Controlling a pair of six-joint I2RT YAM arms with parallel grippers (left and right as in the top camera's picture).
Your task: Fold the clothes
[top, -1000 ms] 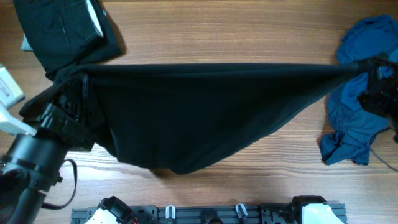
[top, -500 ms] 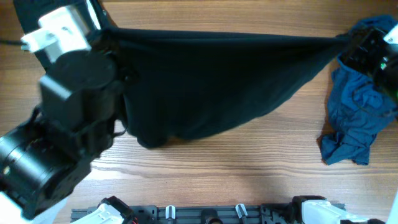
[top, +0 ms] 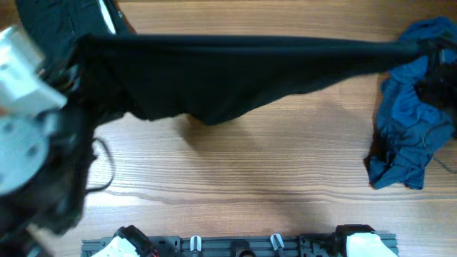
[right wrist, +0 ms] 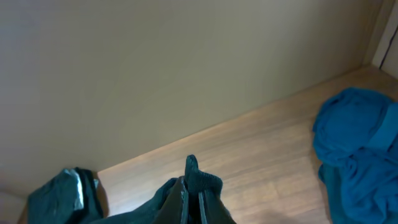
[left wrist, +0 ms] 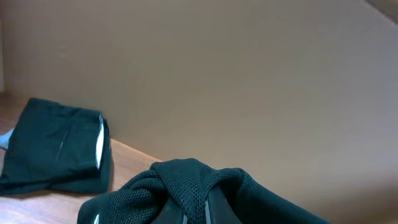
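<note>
My left gripper (left wrist: 194,208) is clamped on one end of the black shirt (top: 235,71), which I hold stretched taut across the far side of the table (top: 250,185); my right gripper (right wrist: 191,190) pinches the other end.

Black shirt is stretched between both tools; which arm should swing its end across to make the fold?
Likely right. The right tool pinches the black shirt over the blue heap, with bare table toward the middle; the left tool grips beside the folded pile.
</note>
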